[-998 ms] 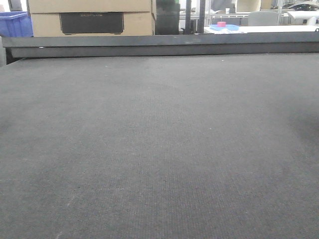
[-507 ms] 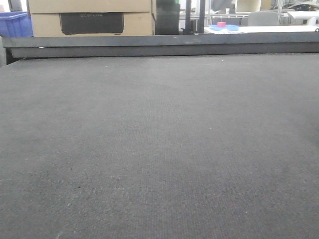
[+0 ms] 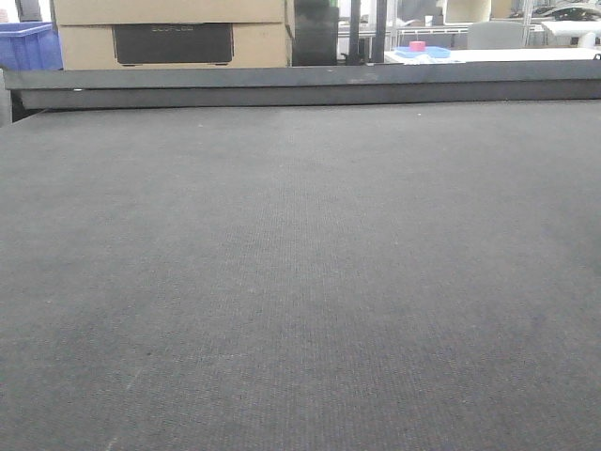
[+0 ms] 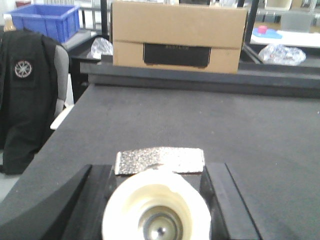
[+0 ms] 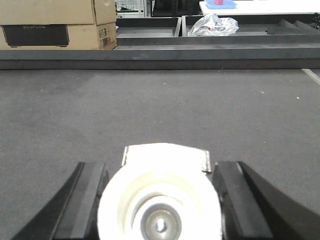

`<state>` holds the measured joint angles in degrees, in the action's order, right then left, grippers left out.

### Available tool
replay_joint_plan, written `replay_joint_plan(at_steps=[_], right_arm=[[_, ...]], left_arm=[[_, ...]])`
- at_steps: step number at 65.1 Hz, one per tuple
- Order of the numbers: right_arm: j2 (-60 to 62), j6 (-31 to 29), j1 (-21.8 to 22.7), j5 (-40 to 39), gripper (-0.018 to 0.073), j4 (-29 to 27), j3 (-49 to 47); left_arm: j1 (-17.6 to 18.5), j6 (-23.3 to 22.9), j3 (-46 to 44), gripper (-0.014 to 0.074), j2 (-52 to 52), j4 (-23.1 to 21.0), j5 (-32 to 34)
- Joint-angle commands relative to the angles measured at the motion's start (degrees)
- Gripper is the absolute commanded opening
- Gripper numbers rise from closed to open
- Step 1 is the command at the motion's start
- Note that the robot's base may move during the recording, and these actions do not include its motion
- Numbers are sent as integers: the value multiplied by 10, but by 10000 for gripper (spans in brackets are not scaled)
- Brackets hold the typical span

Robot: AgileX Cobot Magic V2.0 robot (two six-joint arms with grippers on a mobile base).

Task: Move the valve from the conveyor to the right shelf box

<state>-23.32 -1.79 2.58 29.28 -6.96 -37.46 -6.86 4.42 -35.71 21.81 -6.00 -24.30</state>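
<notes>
Grey woven conveyor [image 3: 300,282] lies flat, its rail [image 3: 300,86] crossing left-right.

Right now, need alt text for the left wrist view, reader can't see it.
A dark grey conveyor stretches away from the left end effector, whose cream round hub and dark side pieces fill the bottom edge; no valve shows. Beyond the far rail sits a cardboard box, with a blue crate and a black jacket at left.
</notes>
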Motion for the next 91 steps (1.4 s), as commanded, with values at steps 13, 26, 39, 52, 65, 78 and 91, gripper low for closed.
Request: replay_joint_plan(at_steps=[13, 26, 39, 52, 65, 78, 91], right_arm=[[5, -3, 0, -40, -163, 4, -4], [5, -3, 0, -40, -163, 4, -4], [5, -3, 0, -40, -163, 4, -4], [5, -3, 0, -40, -163, 4, -4], [5, -3, 0, -40, -163, 4, -4], [5, -3, 0, -40, -163, 4, -4], [5, -3, 0, -40, -163, 4, -4]], left_arm=[[-1, -3, -5, -111, -12, -3, 31], [-1, -3, -5, -111, -12, -3, 31], [-1, -3, -5, -111, -12, -3, 31], [-1, -3, -5, -111, -12, -3, 31], [-1, -3, -5, -111, -12, -3, 31], [-1, -3, -5, -111, -12, -3, 31], [-1, -3, -5, -111, -12, -3, 31]])
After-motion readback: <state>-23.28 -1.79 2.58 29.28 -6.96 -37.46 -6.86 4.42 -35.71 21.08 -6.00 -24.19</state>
